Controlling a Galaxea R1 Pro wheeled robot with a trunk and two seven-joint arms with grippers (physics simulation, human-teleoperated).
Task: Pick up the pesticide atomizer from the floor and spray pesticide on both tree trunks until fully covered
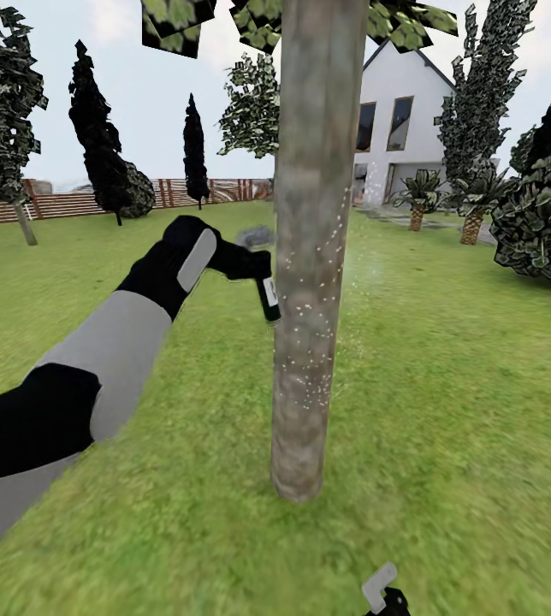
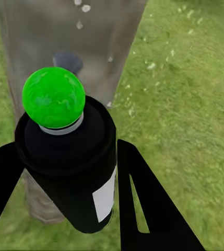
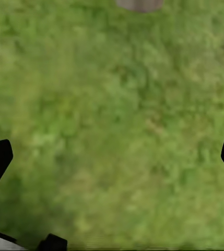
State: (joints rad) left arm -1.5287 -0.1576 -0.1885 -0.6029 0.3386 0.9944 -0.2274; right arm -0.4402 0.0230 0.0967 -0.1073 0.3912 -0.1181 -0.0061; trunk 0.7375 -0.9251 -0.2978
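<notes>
nearest the lens in the left wrist view, the left end effector [image 2: 65, 172] is clamped on the pesticide atomizer [image 2: 72, 167], its black fingers [image 2: 143, 204] pressed to either side of the bottle's body, white label showing, a green-looking cap pointing toward the tree trunk [image 2: 54, 42]. from the head view the bottle [image 1: 267, 299] hangs just beside the trunk [image 1: 310, 257], tilted, with fine white specks of pesticide [image 1: 314, 342] dotting the bark's middle band and drifting off past its far side. the specks look sparse and gather mid-height; the bark above and the foot near the grass seem bare, so the job on this trunk is likely only partly done. to do it well, keep the nozzle facing the bark at close range, sweep up and down, then work round the sides. the right end effector [image 1: 384, 595] hangs low over the lawn [image 3: 112, 125], fingers spread apart, holding nothing. beyond stand the fence [image 1: 96, 201] and white house [image 1: 399, 128].
</notes>
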